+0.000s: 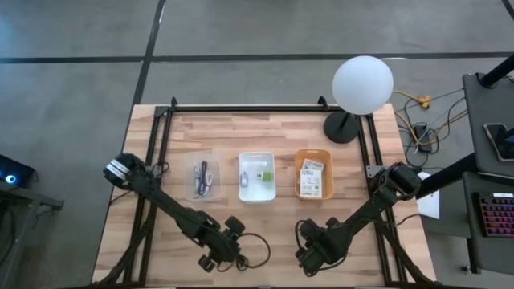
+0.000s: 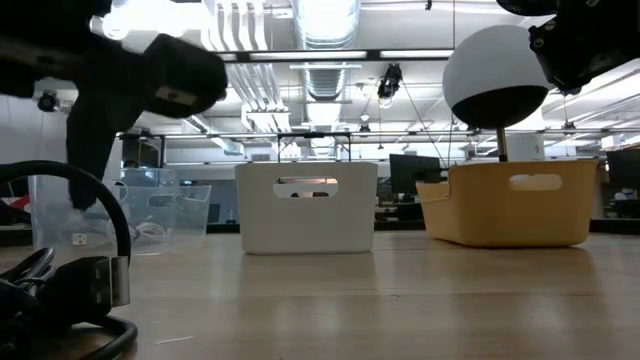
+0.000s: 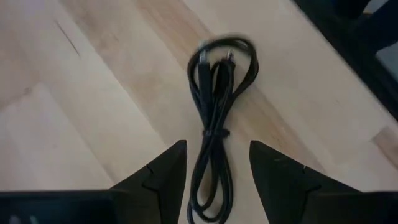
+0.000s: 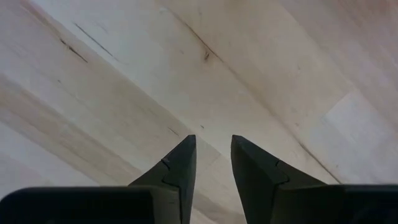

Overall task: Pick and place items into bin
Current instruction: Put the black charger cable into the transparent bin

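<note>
Coiled black cable lies flat on the table.

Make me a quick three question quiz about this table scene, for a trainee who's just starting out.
1. True or false: the black cable already lies in a bin.
2. Which bin sits in the middle of the row? A) clear bin B) white bin C) orange bin
3. What lies between the open fingers of the left gripper?

Key
1. False: it lies on the bare table, near the front edge.
2. B.
3. The cable, lying flat, not gripped. The right gripper points at bare wood, jaws apart and empty.
</note>
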Motion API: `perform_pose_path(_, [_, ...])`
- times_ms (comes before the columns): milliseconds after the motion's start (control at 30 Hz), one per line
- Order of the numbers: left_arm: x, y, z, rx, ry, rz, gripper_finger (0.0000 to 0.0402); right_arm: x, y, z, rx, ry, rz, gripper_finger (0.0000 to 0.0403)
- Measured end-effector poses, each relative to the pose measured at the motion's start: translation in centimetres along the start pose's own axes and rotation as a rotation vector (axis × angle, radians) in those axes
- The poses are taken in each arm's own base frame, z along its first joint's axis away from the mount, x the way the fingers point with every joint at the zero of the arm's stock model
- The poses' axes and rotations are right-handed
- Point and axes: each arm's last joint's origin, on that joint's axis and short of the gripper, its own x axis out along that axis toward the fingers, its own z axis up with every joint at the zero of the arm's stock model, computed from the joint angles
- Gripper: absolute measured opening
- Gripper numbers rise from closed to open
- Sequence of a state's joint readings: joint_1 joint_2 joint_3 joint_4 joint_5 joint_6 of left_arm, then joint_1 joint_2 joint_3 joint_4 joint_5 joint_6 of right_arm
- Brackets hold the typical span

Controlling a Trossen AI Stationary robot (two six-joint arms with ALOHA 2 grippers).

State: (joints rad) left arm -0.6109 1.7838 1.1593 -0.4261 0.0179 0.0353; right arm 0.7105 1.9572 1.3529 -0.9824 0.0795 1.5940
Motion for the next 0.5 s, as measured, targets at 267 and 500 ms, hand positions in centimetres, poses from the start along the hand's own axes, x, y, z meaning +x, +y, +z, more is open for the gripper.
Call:
perform_pose_path(267, [1.7, 0.1, -0.7, -0.002, 0.057, -0.004, 0.0159, 0.0, 0.0, 0.0, -0.007, 0.002, 0.0, 0.0083])
perform_pose_path(500, [2.9, 0.1, -1.2, -0.01, 0.11, -0.008, 0.0135, 0.0, 0.0, 0.0, -0.023, 0.002, 0.0, 0.008])
